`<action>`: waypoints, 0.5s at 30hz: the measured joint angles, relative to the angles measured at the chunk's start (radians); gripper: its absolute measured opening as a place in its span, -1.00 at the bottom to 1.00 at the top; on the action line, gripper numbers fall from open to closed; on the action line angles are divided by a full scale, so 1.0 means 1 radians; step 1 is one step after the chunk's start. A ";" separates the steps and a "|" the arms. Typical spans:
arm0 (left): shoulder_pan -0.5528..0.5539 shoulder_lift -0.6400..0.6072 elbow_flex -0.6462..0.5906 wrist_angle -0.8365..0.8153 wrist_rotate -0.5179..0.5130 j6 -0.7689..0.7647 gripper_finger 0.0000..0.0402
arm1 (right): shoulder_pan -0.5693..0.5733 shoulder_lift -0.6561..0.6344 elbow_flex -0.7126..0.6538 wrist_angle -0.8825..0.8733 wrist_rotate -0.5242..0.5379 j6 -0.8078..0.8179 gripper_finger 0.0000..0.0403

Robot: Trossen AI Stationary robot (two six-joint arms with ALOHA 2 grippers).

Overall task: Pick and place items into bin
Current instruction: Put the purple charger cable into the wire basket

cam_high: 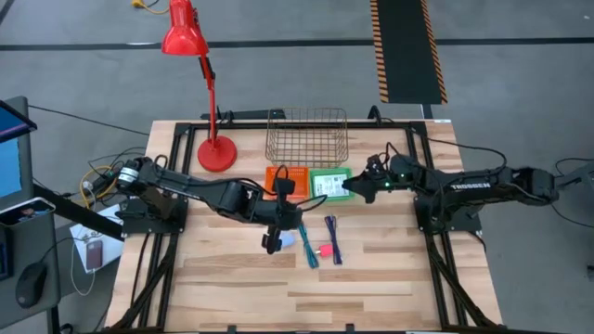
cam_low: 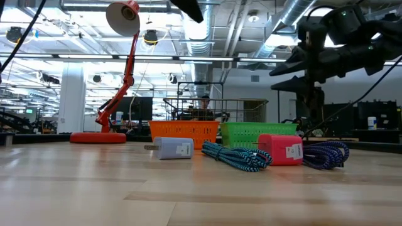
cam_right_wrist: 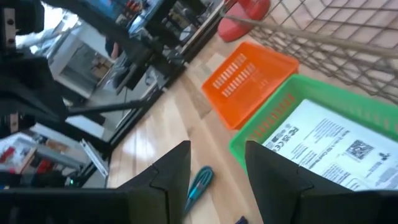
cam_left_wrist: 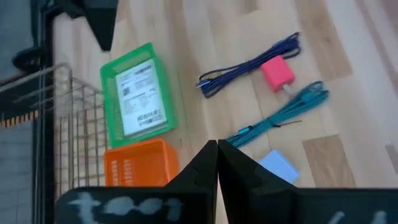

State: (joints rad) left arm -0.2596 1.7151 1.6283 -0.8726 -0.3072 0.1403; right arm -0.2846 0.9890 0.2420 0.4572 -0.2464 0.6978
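The pale blue charger (cam_high: 286, 239), teal cable (cam_high: 307, 249), pink plug (cam_high: 326, 250) and blue cable (cam_high: 332, 237) lie loose just before the green bin (cam_high: 316, 173). Left gripper (cam_high: 273, 243), fingers pressed together, must spread before descending squarely over the charger. Right gripper (cam_high: 351, 186), spread, hovers by the bin.

Red desk lamp (cam_high: 197, 83) beside wire basket (cam_high: 307, 135).

The worktop (cam_high: 371, 278) is pale, smooth planked wood, carrying two slotted plastic baskets, orange (cam_low: 183, 130) and green (cam_low: 251, 132), a bare wire-metal basket (cam_high: 307, 136), braided cloth-sheathed teal (cam_low: 237, 155) and blue cables (cam_low: 325, 154), and a glossy pink plastic block (cam_low: 281, 149).
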 joint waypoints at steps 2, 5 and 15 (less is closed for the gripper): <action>-0.009 -0.005 0.000 -0.010 0.048 0.033 -1.00 | 0.020 0.000 0.000 -0.001 -0.001 -0.014 -0.27; -0.026 -0.007 0.000 -0.008 0.149 0.087 -1.00 | 0.044 0.000 0.000 -0.008 -0.001 -0.027 -0.27; -0.055 -0.044 -0.001 -0.098 0.180 0.098 -1.00 | 0.082 -0.010 0.000 -0.011 0.000 -0.044 -0.27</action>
State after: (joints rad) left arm -0.3144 1.6714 1.6276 -0.9705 -0.1272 0.2378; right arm -0.2021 0.9794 0.2420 0.4465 -0.2462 0.6540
